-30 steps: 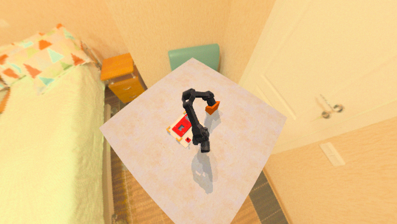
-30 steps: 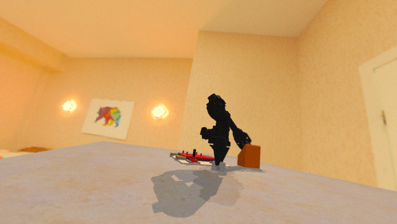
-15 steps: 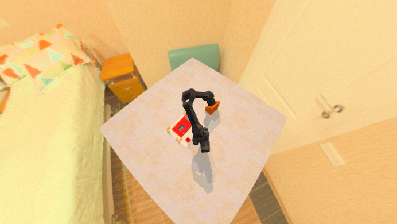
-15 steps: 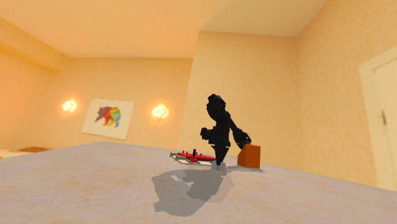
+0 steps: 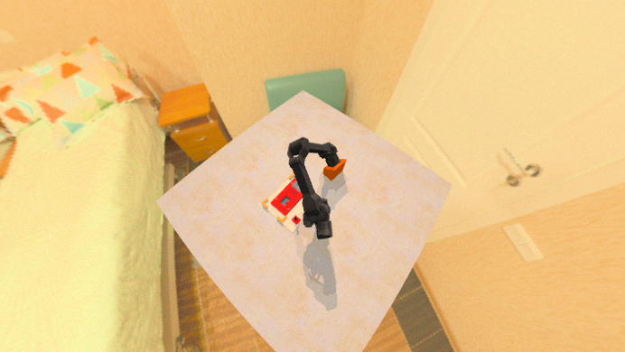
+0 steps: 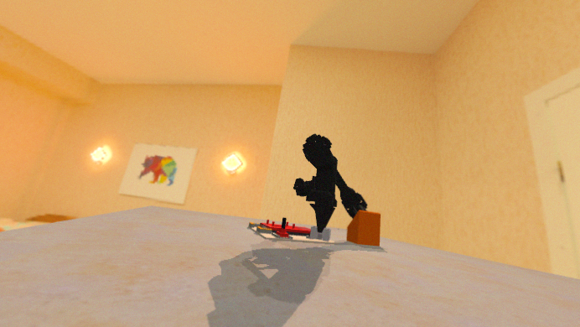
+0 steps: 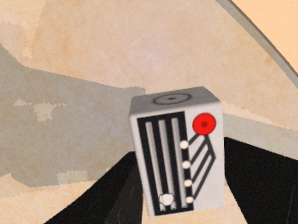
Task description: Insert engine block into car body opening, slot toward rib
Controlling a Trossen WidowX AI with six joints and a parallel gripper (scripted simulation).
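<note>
Lying leftmost in the exterior view, the red car body point(image 5: 281, 207) point(image 6: 295, 229) rests on the worktop point(image 5: 384, 217) point(image 6: 138, 251) point(image 7: 90, 30). Just right of the car body, the jaws point(image 6: 320, 230) grip the grey engine block point(image 6: 326, 234) point(image 7: 172, 160) by opposite sides. Farther right of the car body stands an orange object point(image 5: 335, 171) point(image 6: 370, 228).

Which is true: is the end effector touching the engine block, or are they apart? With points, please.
Touching: the wrist view shows the end effector point(image 6: 320, 230) point(image 7: 178, 153) closed on opposite sides of the block point(image 6: 326, 234) point(image 7: 205, 170).
</note>
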